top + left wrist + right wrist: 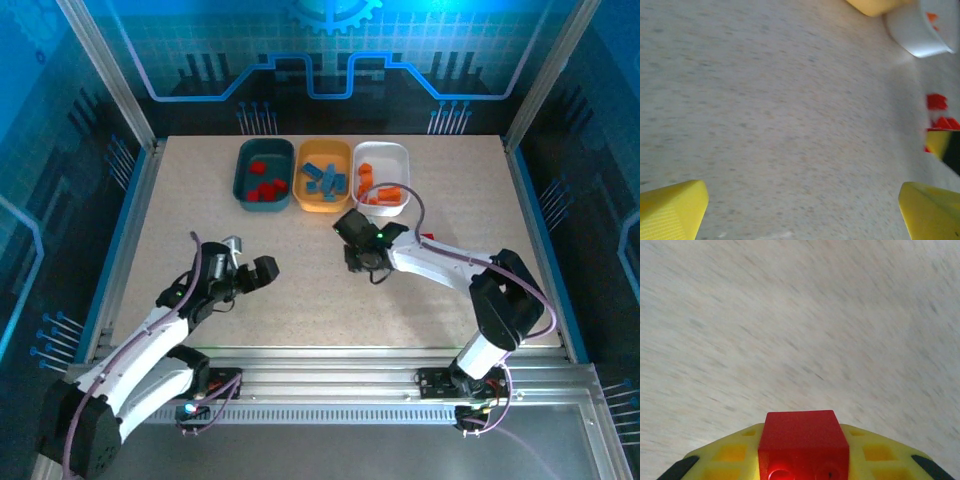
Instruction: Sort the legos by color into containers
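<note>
Right wrist: right gripper [803, 467] jaws pinched on red brick [803, 440] at fingertips, over bare table [790, 315]. Left gripper [802, 210] jaws wide, empty. Reds sit in teal tray [243, 185], leftmost — shallow grip may slip in transit, dropping brick into yellow tray [301, 195].

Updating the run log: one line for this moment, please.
right end effector: shut on red lego | left end effector: open, empty
</note>
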You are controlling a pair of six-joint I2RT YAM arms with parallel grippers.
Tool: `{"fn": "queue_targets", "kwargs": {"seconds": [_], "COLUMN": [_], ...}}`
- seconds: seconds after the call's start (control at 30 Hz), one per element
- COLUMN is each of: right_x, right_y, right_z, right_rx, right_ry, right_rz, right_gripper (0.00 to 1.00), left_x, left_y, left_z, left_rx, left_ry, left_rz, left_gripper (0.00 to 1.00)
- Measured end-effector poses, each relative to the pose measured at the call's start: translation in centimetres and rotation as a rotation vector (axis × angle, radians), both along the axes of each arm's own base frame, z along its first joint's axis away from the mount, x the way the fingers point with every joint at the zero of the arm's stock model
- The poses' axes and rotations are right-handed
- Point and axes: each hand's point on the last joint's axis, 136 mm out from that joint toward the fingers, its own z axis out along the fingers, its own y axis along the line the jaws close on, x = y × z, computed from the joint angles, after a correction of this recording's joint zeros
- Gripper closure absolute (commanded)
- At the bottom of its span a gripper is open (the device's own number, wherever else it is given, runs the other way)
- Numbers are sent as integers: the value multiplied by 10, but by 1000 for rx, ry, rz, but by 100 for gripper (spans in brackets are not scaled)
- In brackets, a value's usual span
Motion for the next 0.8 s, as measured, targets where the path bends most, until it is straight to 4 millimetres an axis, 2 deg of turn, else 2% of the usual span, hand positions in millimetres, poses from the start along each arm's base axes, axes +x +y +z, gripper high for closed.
{"fn": "queue_targets", "kwargs": {"seconds": [0.2, 0.37, 0.5, 0.63, 0.8], "right_x": [44, 84, 116, 143, 173], "right_y": [85, 139, 172, 195, 207], "right_z": [35, 61, 66, 62, 50], "right_rx": [103, 163, 188, 193, 194], "right_ry": [-95, -187, -233, -266, -287], "right_rz": [146, 250, 323, 381, 411], "right_gripper": [70, 70, 70, 69, 68], "left_x": [-3, -5, -8, -12, -11], "left_y": [35, 61, 72, 67, 60], "left_z": [-14, -22, -31, -39, -40], "left_rx": [26, 15, -24, -58, -89], "left_ry": [92, 148, 185, 213, 225], "left_rz": [155, 276, 337, 319, 288], "left_gripper": [1, 1, 1, 1, 1]}}
